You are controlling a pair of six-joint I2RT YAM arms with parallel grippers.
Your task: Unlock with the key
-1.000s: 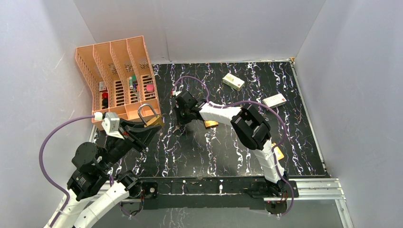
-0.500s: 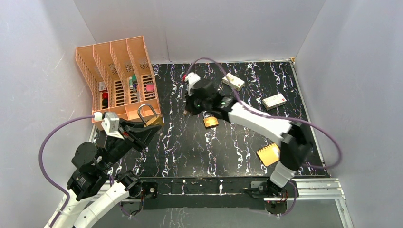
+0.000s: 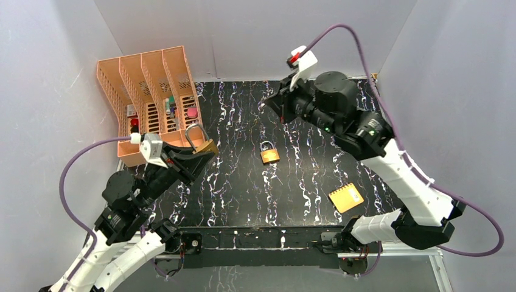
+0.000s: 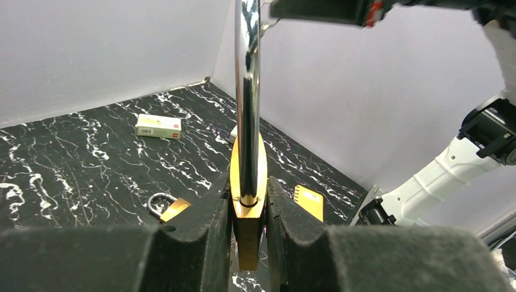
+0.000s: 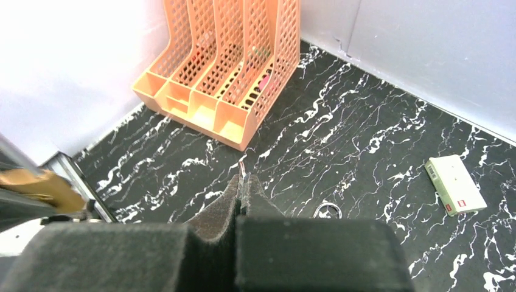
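A large brass padlock (image 4: pixel 248 176) with a tall steel shackle stands upright between the pads of my left gripper (image 4: pixel 249 204), which is shut on its body. In the top view that padlock (image 3: pixel 202 145) is held above the table's left side by the left gripper (image 3: pixel 198 157). My right gripper (image 5: pixel 243 182) is shut, and a thin sliver of the key (image 5: pixel 243 169) pokes out between its tips. That right gripper (image 3: pixel 269 103) hangs high over the back of the table, well apart from the held padlock.
A smaller brass padlock (image 3: pixel 269 154) lies mid-table. An orange file organiser (image 3: pixel 152 91) stands at the back left. A yellow notepad (image 3: pixel 345 198) lies at the front right. A white box (image 5: pixel 455 184) lies near the back wall.
The right arm has risen from the table near the small padlock and swung up towards the back right, staying shut. The left arm has lifted the large padlock slightly up and rightwards.
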